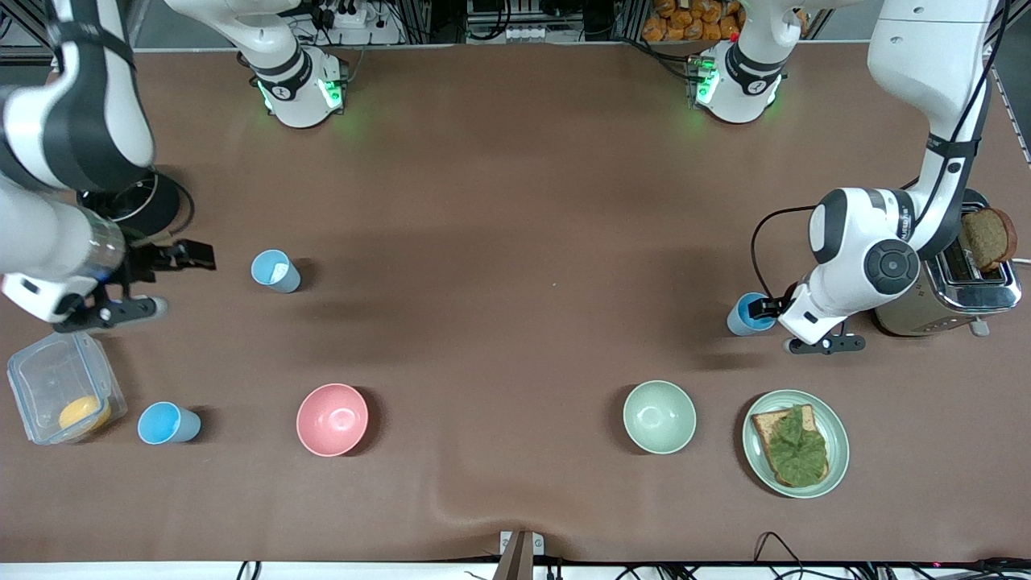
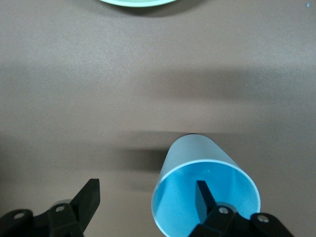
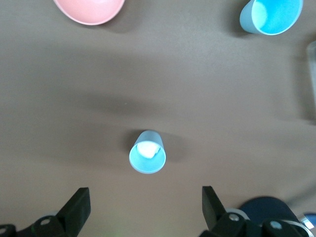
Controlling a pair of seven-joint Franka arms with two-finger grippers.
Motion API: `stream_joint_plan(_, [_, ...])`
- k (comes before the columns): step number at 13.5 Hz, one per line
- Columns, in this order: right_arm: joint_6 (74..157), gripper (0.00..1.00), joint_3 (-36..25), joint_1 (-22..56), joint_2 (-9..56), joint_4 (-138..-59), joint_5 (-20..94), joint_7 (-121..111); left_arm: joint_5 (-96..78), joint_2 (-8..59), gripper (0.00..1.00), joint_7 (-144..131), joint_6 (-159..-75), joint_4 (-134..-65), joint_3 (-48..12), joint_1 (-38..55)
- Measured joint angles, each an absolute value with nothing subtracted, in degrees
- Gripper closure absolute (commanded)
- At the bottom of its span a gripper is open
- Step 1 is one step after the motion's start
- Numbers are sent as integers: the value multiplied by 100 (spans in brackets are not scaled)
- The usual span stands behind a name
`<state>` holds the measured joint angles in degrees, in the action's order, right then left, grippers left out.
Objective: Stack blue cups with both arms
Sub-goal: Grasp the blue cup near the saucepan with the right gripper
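On the brown table, the left gripper (image 1: 765,308) had one open finger inside a small light-blue plastic cup (image 1: 746,315) by the toaster, needing a gentle squeeze, while the right gripper (image 1: 165,278) hung open beside another blue cup (image 1: 275,271).

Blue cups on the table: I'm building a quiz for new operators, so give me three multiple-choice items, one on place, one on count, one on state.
1. Where is the left claw?
A. at the small light-blue plastic cup beside the silver toaster
B. over the round pink bowl
C. over the green plate of toast

2. How many blue cups show in the front view?
A. one
B. two
C. three

3. How does the right claw stand?
A. shut on a cup
B. open, holding nothing
C. shut on the pink bowl

Key: 1 A, the left wrist view shows one finger inside that cup's rim. 2 C, the others stand by the right claw and beside the clear lidded container. 3 B, the right wrist view shows its fingers spread with a cup apart from them.
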<state>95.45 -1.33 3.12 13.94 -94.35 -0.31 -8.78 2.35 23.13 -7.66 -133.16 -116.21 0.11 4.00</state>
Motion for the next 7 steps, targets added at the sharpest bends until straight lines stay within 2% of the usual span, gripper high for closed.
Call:
stream_joint_plan(4, [10663, 0, -143, 144, 1349, -10626, -32, -936, 235, 2356, 57, -766, -13334, -11622, -15, 404])
stream_joint_plan(6, [11423, 0, -149, -41, 1190, -11330, -35, -1220, 235, 2358, 68, -766, -13339, -11622, -20, 405])
stream_joint_plan(7, [11839, 0, -153, -153, 1097, -11726, -36, -1387, 235, 2359, 69, -766, -13341, -11622, -22, 406])
